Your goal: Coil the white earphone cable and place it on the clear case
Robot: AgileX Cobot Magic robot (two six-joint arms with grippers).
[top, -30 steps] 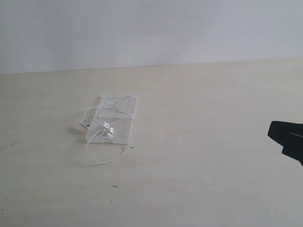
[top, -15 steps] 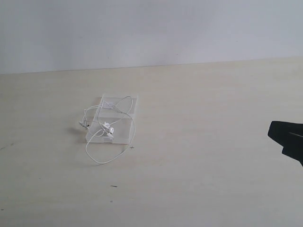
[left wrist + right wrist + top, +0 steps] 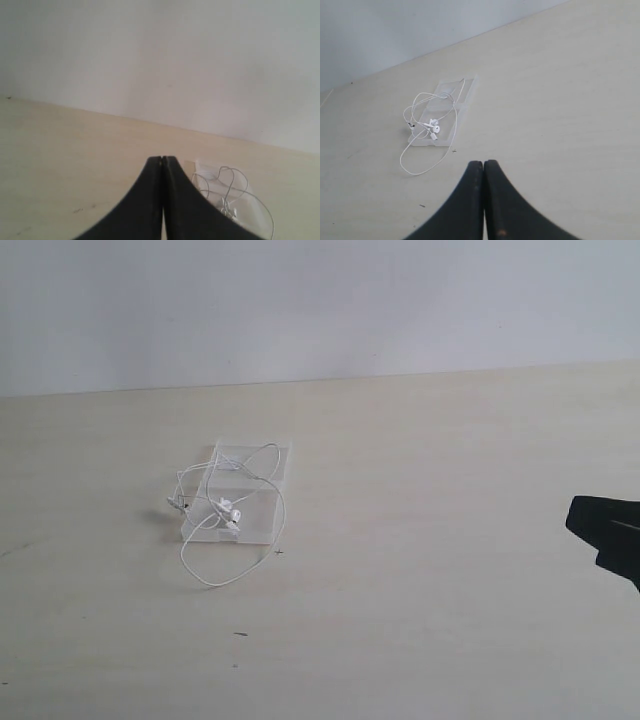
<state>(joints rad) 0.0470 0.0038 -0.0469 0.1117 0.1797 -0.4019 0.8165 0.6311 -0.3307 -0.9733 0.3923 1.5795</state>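
The clear case (image 3: pixel 262 462) lies flat on the table, left of centre in the exterior view. The white earphone cable (image 3: pixel 270 477) is loosely looped on top of it, both earbuds (image 3: pixel 230 508) resting on the nearer panel. One loop (image 3: pixel 215 583) hangs off onto the table in front. The right wrist view shows the case (image 3: pixel 465 100) and the cable (image 3: pixel 420 173) well ahead of my right gripper (image 3: pixel 483 162), which is shut and empty. My left gripper (image 3: pixel 161 158) is shut and empty too, with the case (image 3: pixel 255 212) beyond it. In the exterior view only the right gripper (image 3: pixel 603 531) shows, at the right edge.
The pale wooden table (image 3: pixel 430 490) ends at a plain white wall (image 3: pixel 320 300) behind. A few small dark specks (image 3: pixel 241 634) mark the tabletop in front of the case.
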